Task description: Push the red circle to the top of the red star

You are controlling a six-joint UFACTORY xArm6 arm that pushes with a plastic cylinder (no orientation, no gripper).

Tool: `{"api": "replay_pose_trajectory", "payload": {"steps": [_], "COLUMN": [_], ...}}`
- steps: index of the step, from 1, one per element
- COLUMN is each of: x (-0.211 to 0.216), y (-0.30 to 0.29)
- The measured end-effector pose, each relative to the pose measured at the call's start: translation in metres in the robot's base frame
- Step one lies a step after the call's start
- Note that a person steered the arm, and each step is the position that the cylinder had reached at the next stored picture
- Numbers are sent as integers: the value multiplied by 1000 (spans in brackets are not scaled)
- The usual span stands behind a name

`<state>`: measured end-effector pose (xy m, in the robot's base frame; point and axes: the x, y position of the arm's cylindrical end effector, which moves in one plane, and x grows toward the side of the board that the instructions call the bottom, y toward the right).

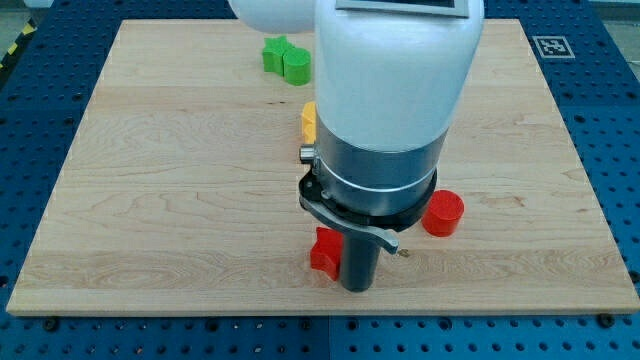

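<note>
The red circle (442, 213) sits on the wooden bench (150, 200), at about 4 o'clock from the middle. The red star (324, 252) is well apart from it, at 9 o'clock from the circle, half hidden by the big arm (390, 100). My tip is in view under the arm, low down beside the red star. There is no claw here, only a rod. A green block (286, 59) sits at 12 o'clock. A yellow block (309, 122) peeks out beside the arm.

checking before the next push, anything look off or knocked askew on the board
Nothing stands out. The red circle, red star, green block and yellow block sit flat on the board. My tip is in view.
</note>
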<state>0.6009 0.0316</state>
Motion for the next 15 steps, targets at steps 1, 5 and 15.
{"api": "replay_pose_trajectory", "payload": {"steps": [1,5,15], "x": [0,-69,-73], "y": [47,144,123]}}
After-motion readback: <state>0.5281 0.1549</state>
